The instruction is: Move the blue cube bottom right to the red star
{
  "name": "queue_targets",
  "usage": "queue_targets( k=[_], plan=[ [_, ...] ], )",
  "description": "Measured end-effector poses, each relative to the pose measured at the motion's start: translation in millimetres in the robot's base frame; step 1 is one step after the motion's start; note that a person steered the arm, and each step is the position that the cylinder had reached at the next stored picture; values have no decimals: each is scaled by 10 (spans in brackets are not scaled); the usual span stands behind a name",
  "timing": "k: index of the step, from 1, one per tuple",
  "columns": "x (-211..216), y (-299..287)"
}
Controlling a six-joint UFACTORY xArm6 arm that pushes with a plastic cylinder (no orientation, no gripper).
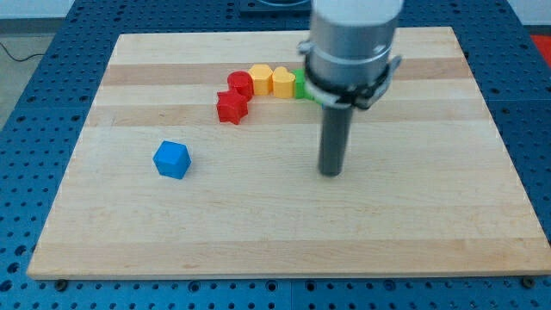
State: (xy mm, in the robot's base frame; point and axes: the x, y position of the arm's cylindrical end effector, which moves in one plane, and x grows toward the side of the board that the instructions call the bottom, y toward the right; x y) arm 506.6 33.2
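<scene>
Pale wooden board (284,232) lies on a blue perforated table (52,77).

My tip (331,173) rests on bare wood right of the board's middle, touching no block. No hand or jaws on this arm: only the straight dark rod, holding nothing.

Small blue cube (171,159) sits alone on the view's left half, well apart from my tip and level with it. It lies below and to the left of the red star-shaped block (231,107), with a clear gap between them.

Red star is the lower left end of a curved row near the view's top. Just above it, touching, a red rounded block (240,83); then an orange block (259,80), a yellow block (281,81), and a green block (302,84) partly hidden behind the arm's grey housing (353,39). The shape of the last cannot be made out.
</scene>
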Motion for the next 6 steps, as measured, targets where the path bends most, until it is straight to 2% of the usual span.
queue_targets(
  k=[1,3,4,6],
  plan=[
    [237,-1016],
    [285,-2982],
    [-20,-3064],
    [-405,-2042]
  ],
)
